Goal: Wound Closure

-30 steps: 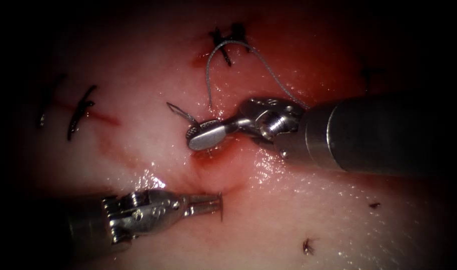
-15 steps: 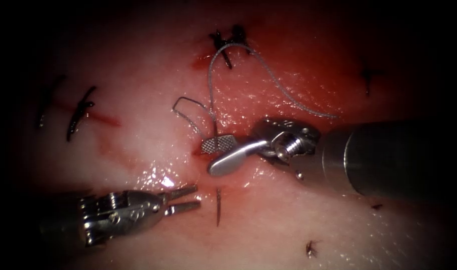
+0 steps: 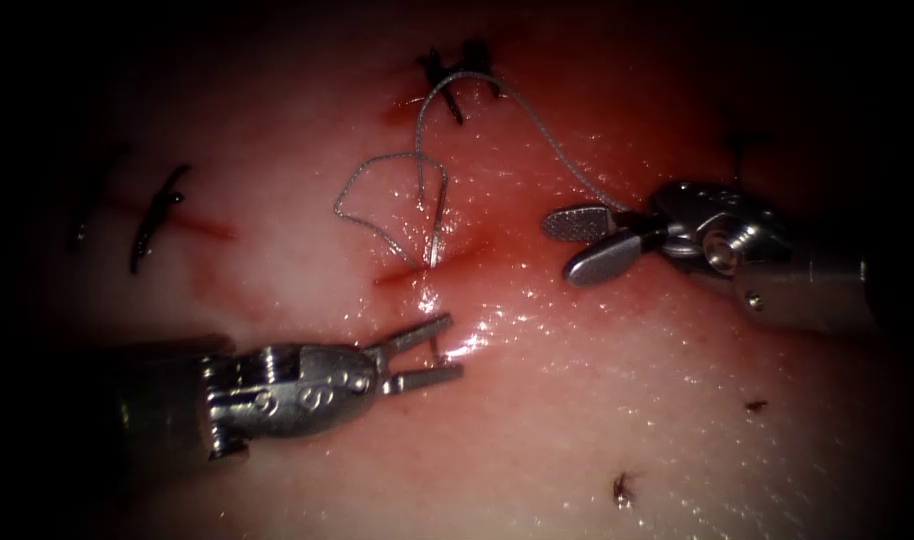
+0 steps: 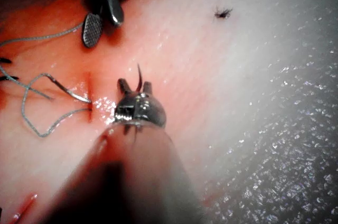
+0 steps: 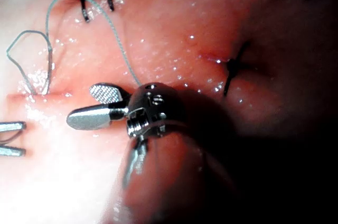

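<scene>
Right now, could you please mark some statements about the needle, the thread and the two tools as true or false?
1. The right tool has its jaws open and holds nothing. True.
2. The needle lies loose on top of the tissue. False: it passes through the tissue, and its tip stands up between the left tool's jaws.
3. The left tool is shut on the thread. False: its jaws are open, one on either side of the needle's tip.
4. The thread forms a slack loop beside the needle's rear end. True.
</scene>
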`<state>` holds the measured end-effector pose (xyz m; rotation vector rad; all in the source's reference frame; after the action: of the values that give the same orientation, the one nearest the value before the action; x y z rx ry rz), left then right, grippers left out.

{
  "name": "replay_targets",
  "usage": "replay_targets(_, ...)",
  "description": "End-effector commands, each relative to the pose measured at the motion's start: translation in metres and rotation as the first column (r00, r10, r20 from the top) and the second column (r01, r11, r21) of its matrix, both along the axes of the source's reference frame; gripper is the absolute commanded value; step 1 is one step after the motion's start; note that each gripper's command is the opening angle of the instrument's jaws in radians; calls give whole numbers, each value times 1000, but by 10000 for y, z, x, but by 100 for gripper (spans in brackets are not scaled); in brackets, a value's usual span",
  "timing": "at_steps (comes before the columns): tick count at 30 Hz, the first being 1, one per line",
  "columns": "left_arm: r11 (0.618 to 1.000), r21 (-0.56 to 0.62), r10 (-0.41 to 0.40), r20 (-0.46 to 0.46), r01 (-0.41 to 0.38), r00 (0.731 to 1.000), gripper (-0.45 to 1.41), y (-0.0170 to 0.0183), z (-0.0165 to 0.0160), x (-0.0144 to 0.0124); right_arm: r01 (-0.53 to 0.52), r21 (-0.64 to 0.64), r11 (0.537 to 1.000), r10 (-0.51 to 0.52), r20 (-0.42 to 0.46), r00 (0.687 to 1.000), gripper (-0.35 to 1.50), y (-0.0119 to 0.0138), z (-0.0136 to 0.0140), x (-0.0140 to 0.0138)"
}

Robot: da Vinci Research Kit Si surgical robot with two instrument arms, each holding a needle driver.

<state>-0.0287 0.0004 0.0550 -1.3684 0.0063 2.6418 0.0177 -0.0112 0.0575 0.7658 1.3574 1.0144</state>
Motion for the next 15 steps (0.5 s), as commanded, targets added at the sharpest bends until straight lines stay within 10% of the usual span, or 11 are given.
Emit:
replay_targets(1, 1000, 1, 2, -1, -2, 1000, 39, -4, 6, -6, 5, 2, 1000, -5, -5, 1000, 135, -9, 7, 9)
replay_targets(7, 995, 47, 89, 7, -90, 996, 21, 8, 20, -5, 37, -190, 981, -44, -30, 999, 113, -32, 11, 15)
replay_targets(12, 966, 259, 3, 67, -20, 998, -43, 16, 13, -4, 136, -434, 891, -112, 79, 991, 121, -43, 10, 27)
replay_targets(15, 910, 413, -83, 100, 35, 992, -45, 23, 4, -1, 185, -445, 876, -164, 85, 983, 108, -58, 11, 32)
